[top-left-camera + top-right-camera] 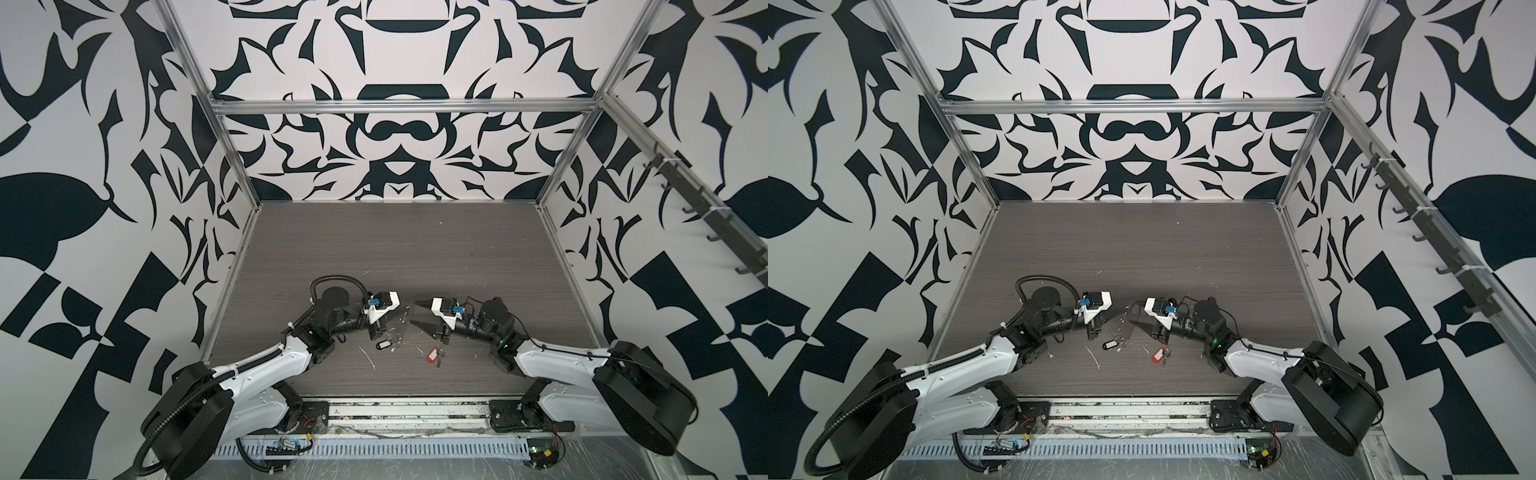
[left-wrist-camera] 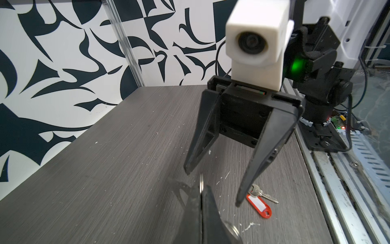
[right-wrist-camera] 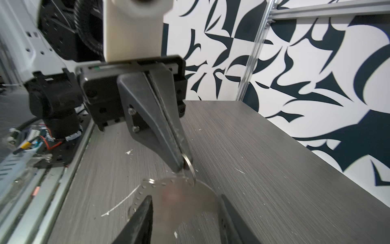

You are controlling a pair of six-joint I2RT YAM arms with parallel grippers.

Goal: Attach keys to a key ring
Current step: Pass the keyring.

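grey wood-grain table (image 1: 415, 249): near its front middle, the left gripper (image 3: 182, 166) is pinched tight on a small metal ring (image 3: 188, 163) at the rim of the key ring (image 3: 181, 198). the right gripper (image 1: 413, 312) has its jaws apart, one finger either side of that disc, gripping nothing. the black-tagged keys (image 1: 384, 344) and red-tagged keys (image 1: 434, 356) lie on the table just nearer, seemingly unattached, so the threading looks still to do.
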